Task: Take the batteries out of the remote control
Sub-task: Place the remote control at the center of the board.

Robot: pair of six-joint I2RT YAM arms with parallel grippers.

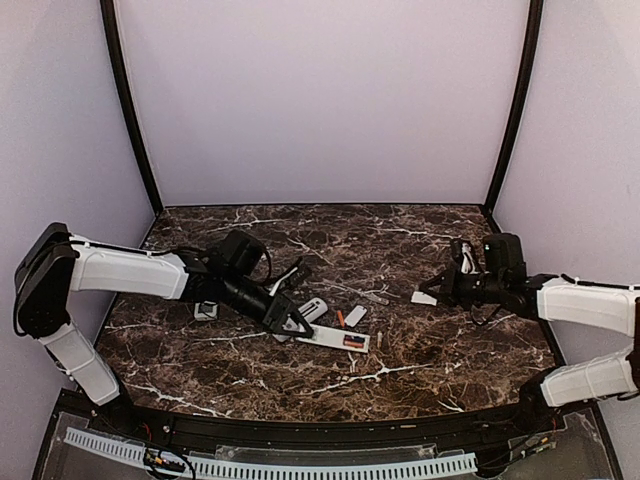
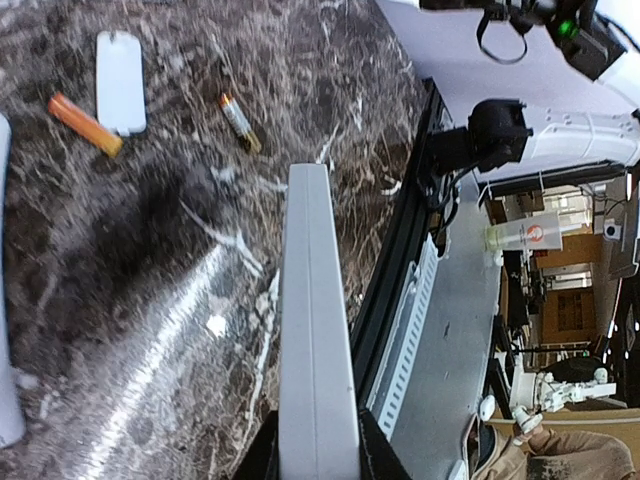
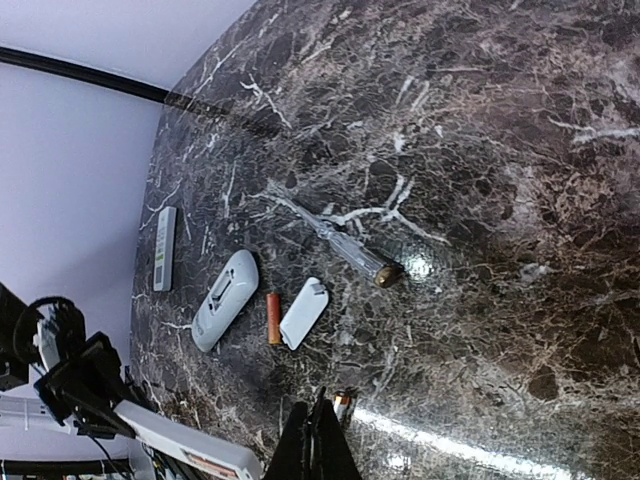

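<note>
We count three remotes [image 1: 313,310], two cover plates [image 1: 355,316], three batteries [image 1: 340,317]: one inside the remote [image 1: 335,338] our left claw [image 1: 295,324] clamps, two just beyond; right claw [image 1: 438,291] pinched closed.

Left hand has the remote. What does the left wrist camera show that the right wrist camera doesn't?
Only left wrist: a close look along the long grey-white plastic remote control clamped in the left hand, plus the white slotted rail at the table's near edge.
Only right wrist: the clear slender screwdriver-like tool and the slim white rectangular remote.
Both: the loose orange cylindrical battery, the small white rectangular cover plate, a greyish orange-tipped battery and the dark marble tabletop.
</note>
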